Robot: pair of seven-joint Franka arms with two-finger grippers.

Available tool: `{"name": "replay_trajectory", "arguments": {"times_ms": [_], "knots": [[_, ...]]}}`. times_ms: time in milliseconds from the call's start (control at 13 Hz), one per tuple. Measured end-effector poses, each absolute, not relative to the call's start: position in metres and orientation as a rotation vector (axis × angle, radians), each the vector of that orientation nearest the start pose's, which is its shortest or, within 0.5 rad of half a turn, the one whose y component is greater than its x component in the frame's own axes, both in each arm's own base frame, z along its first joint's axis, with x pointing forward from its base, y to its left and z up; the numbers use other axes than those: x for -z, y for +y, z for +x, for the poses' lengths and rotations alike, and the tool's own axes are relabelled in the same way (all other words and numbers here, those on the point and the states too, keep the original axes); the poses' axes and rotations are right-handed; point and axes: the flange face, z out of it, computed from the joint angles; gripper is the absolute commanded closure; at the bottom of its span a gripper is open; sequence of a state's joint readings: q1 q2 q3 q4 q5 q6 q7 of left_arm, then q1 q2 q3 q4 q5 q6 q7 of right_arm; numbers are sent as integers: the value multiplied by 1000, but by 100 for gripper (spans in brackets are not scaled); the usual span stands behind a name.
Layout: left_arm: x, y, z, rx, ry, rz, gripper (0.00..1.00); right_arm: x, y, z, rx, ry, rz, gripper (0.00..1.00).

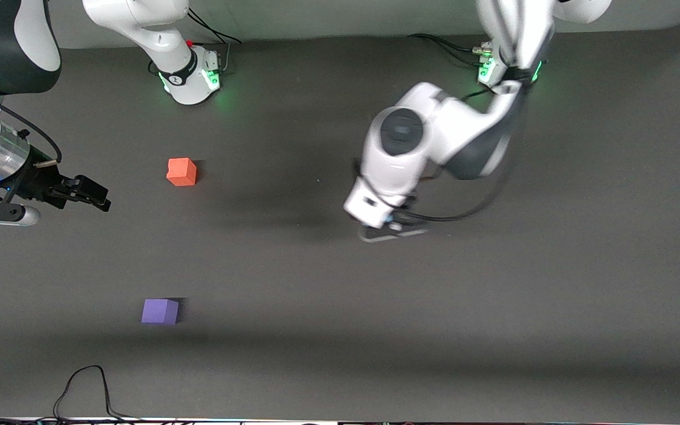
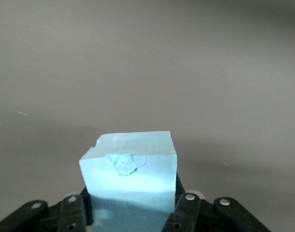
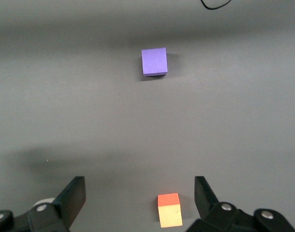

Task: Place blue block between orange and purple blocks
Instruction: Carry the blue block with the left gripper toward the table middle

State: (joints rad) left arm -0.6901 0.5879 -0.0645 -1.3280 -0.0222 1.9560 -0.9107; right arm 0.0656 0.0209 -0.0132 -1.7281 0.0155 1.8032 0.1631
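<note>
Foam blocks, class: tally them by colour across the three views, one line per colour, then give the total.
Orange block: 1, on the table
Purple block: 1, on the table, nearer the front camera than the orange one
Blue block: 1, held in the left gripper
Total: 3 blocks

Left pincer (image 2: pixel 133 212) clamped, right pincer (image 3: pixel 140 200) agape

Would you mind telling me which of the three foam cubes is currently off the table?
The blue block: it is clamped between the left gripper's fingers, while the orange block and the purple block both sit on the mat.
</note>
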Motion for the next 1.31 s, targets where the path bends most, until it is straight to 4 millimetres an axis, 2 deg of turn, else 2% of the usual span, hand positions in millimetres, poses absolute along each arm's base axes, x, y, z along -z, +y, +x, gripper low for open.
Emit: {"name": "replay_trajectory", "arguments": {"times_ms": [154, 308, 538, 692, 846, 1154, 1231, 1308], "knots": [[-368, -544, 500, -44, -186, -3195, 69, -558, 31, 574, 81, 177, -3115, 0], [-343, -586, 463, -37, -90, -3195, 69, -558, 32, 574, 81, 177, -3115, 0], [-292, -625, 417, -8, -8, -3149, 69, -558, 32, 574, 81, 177, -3115, 0], [-254, -633, 409, 5, 15, -3142, 69, -558, 32, 574, 81, 177, -3115, 0], [-224, -631, 412, 11, 10, -3138, 69, -558, 32, 574, 81, 177, -3115, 0], [-203, -624, 420, 12, -8, -3125, 67, -558, 32, 574, 81, 177, -3115, 0], [-198, -624, 421, 16, -10, -3125, 45, -558, 32, 574, 81, 177, -3115, 0], [-198, -623, 422, 18, -12, -3127, 0, -558, 32, 574, 81, 177, -3115, 0]]}}
